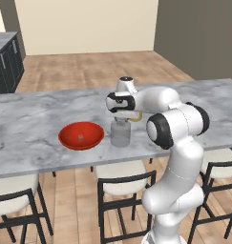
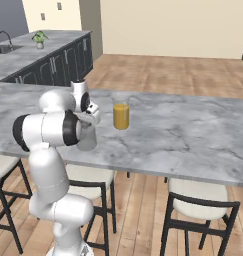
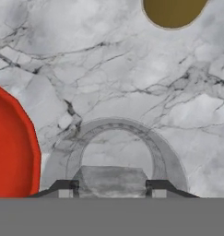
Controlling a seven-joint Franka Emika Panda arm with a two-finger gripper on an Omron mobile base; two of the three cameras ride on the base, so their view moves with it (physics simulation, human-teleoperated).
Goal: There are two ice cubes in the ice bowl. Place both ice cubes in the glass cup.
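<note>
The glass cup (image 1: 120, 134) stands on the marble counter just right of the red ice bowl (image 1: 81, 135). One pale ice cube (image 1: 80, 137) lies in the middle of the bowl. My gripper (image 1: 120, 119) hangs pointing down directly above the cup. In the hand view my gripper (image 3: 112, 188) is shut on the other ice cube (image 3: 112, 177), a greyish block that fills the gap between the fingertips (image 3: 67, 186). The cup's round rim (image 3: 115, 124) sits right below it, and the bowl's edge (image 3: 12, 152) is at the left. In the right base view the cup (image 2: 86, 138) stands under the hand (image 2: 91, 119).
An opaque yellow-orange cup (image 2: 121, 116) stands on the counter (image 1: 36, 119) beyond the glass cup, and its top (image 3: 173, 11) shows in the hand view. Stools (image 1: 122, 183) line the counter's near edge. A second counter with a sink (image 2: 5, 48) and a plant (image 2: 39, 39) lies far left.
</note>
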